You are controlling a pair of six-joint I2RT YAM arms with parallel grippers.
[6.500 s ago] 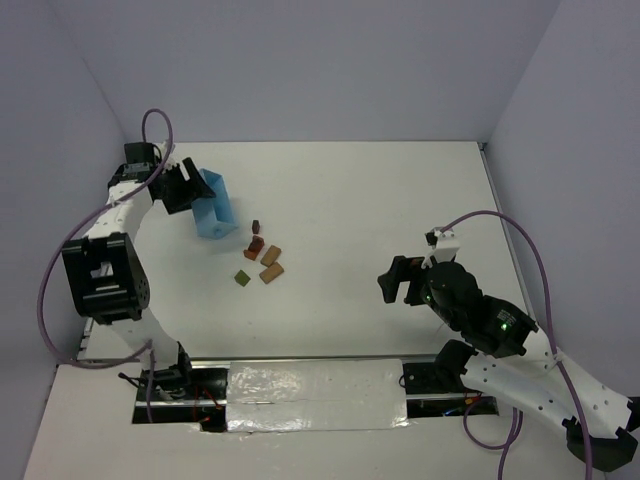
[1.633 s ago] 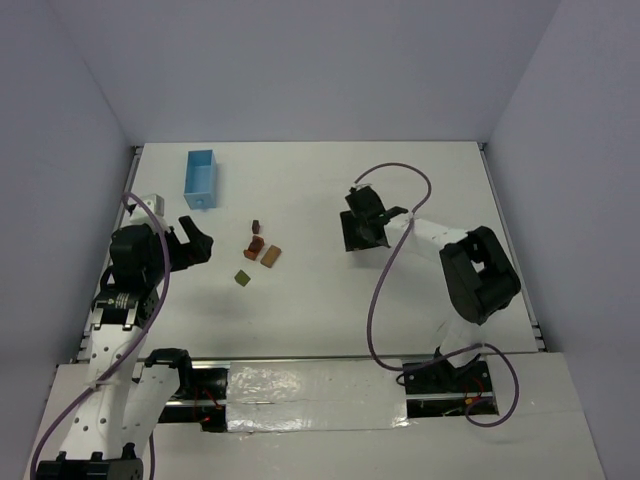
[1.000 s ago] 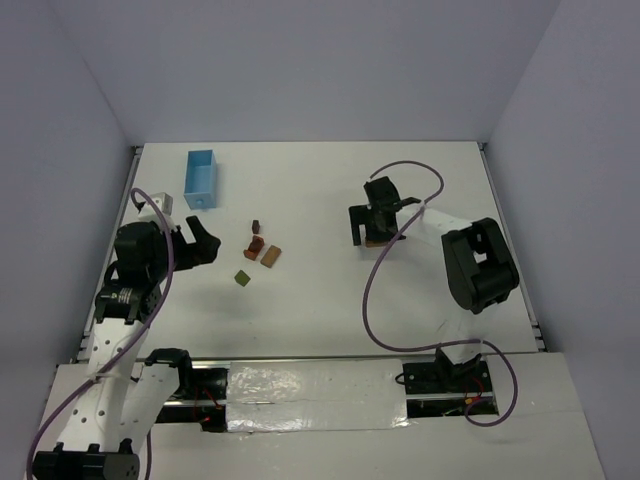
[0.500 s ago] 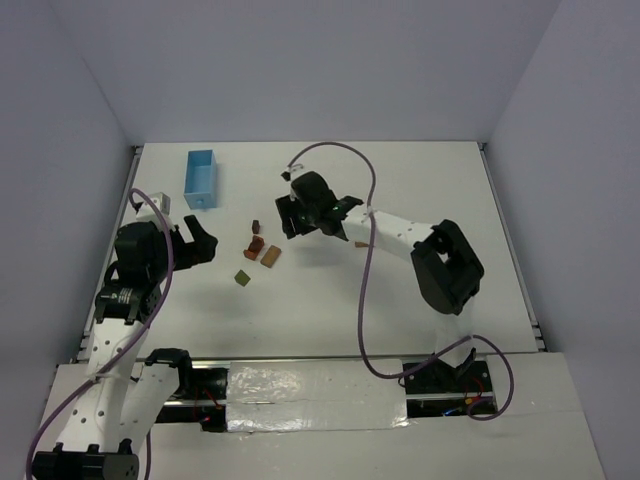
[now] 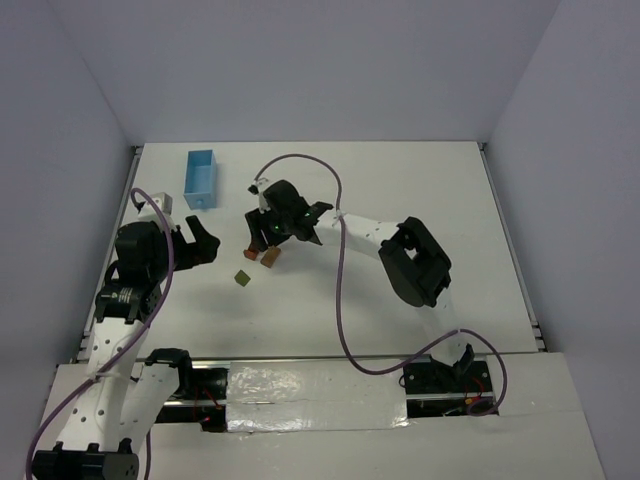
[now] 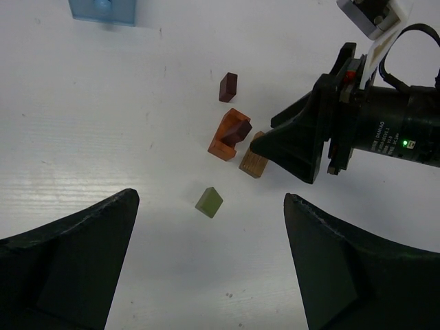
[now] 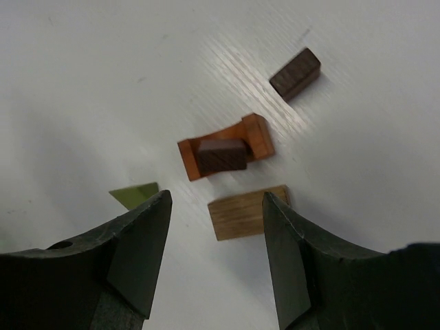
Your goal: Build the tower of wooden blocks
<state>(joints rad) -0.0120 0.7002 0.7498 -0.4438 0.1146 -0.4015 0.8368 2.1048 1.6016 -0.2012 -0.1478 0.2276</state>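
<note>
Blocks are loose on the white table (image 6: pixel 103 137), not stacked.
- Orange-red arch (image 7: pixel 256 136): glossy and U-shaped, lying flat. A small dark brown block (image 7: pixel 221 156) sits in its opening.
- Dark brown cuboid (image 7: pixel 295 73): lies apart, on the side of the arch away from the tan block.
- Tan block (image 7: pixel 247 212): rectangular with visible grain, just beside the arch.
- Olive-green piece (image 7: pixel 135 194): matte and wedge-shaped, lying near the tan block.

Right gripper (image 7: pixel 216 206): matte black fingers spread, above the tan block, gripping nothing.
Left gripper (image 5: pixel 203 242): jaws wide apart, empty, well away from the blocks.
Light blue box (image 5: pixel 200 178): open-topped and rectangular, at the far left.
</note>
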